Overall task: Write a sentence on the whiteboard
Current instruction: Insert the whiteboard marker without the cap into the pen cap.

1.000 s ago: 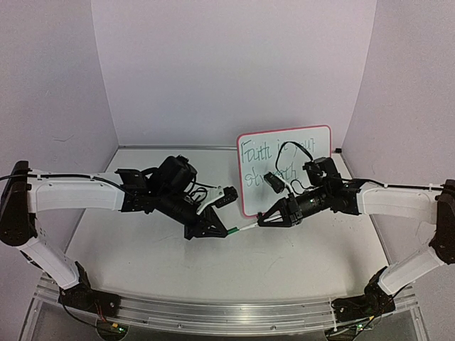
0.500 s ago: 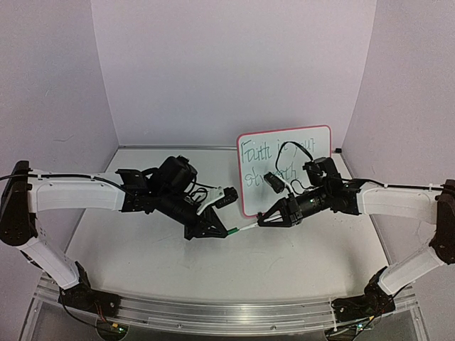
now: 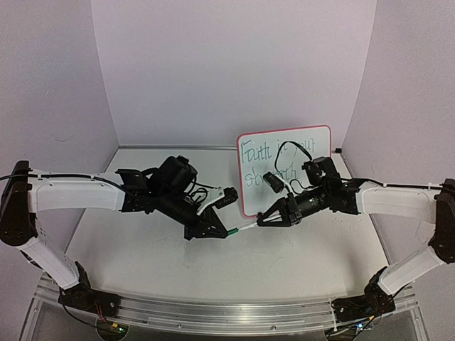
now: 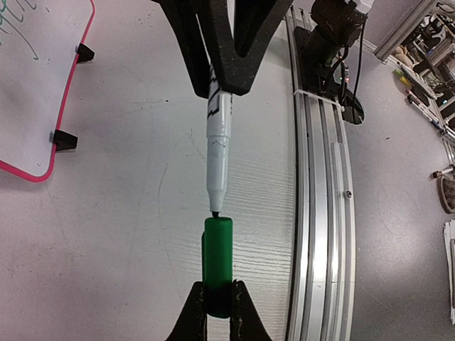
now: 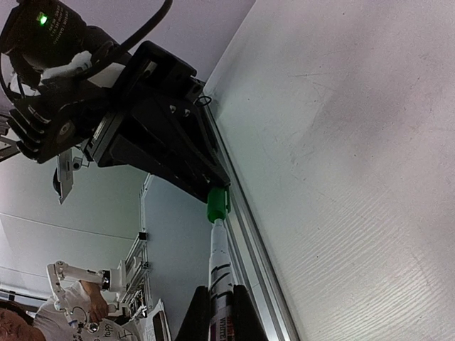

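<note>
The whiteboard (image 3: 256, 185) with a red-pink rim stands at the back right; its corner shows in the left wrist view (image 4: 35, 85). The sentence (image 3: 257, 165) in thin green lettering sits on it in two lines, partly hidden by the right arm. My left gripper (image 3: 222, 232) is shut on the green marker cap (image 4: 217, 263). My right gripper (image 3: 264, 222) is shut on the white marker (image 3: 246, 227), whose tip (image 4: 215, 212) meets the cap's open end. The marker (image 5: 221, 266) and cap (image 5: 217, 204) also show in the right wrist view, above the table.
Lilac walls close in the back and both sides. An aluminium rail (image 3: 227, 312) runs along the table's near edge. The two arms meet over the table's middle, in front of the board.
</note>
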Robot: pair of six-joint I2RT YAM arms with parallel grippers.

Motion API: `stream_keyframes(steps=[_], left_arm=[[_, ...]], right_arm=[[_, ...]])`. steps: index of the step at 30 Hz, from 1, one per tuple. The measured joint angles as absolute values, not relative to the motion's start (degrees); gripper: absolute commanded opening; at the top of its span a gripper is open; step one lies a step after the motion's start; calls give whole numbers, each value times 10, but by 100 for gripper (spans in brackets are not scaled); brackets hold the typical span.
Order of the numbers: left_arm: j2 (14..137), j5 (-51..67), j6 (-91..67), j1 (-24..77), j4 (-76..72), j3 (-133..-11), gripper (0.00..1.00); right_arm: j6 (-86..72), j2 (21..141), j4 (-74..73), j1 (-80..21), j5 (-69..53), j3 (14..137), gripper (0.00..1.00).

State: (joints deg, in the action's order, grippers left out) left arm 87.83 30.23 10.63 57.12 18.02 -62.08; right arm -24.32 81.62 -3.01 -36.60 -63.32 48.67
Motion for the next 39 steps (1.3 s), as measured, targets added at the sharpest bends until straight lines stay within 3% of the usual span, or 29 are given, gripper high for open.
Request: stream_keyframes(steps=[39], left_arm=[[886, 314, 103, 571, 187, -621, 0]], right_arm=[[-240, 891, -17, -406, -643, 529, 0]])
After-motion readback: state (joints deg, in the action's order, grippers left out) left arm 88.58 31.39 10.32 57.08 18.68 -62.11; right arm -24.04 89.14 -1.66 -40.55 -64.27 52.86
